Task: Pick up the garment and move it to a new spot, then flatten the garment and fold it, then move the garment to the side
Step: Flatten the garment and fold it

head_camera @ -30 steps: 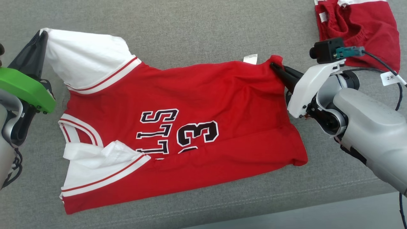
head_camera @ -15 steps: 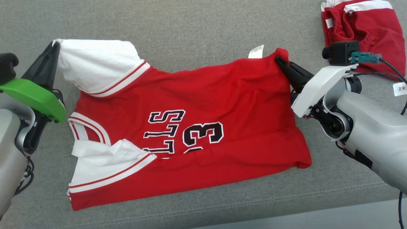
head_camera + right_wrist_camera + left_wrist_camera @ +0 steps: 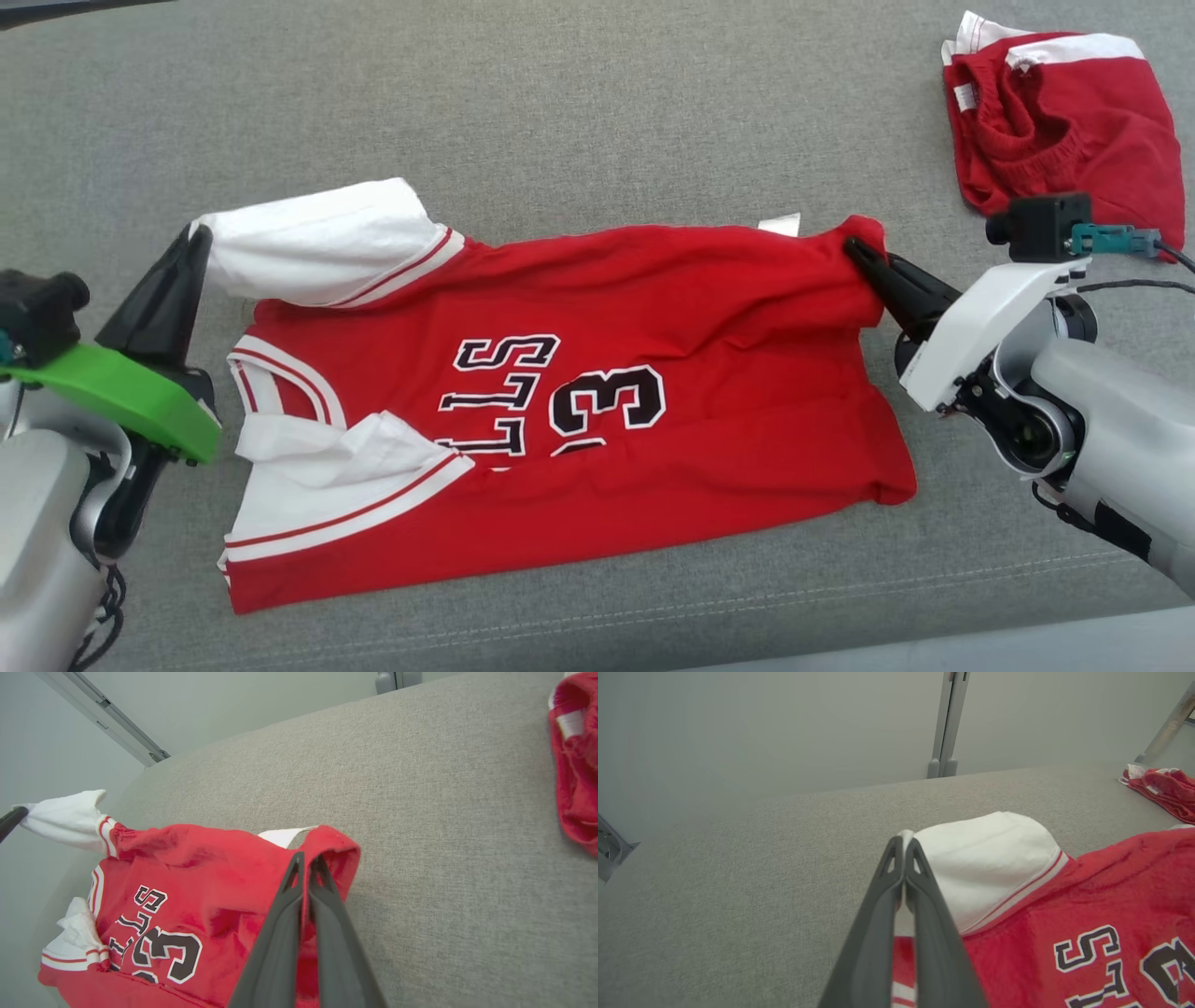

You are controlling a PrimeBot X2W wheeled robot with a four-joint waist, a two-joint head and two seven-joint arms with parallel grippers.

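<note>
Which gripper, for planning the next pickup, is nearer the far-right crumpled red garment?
Right. The right gripper, holding the red jersey's hem, is near the crumpled garment; the left gripper holds the far white sleeve.

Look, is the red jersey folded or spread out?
Spread out, not flat: left gripper and right gripper hold the red jersey; its near edge laps over the lettering.

A crumpled red cloth lies on the grey fabric surface, far right.

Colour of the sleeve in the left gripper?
The sleeve is white, red-striped band at the shoulder; best in left wrist view.
</note>
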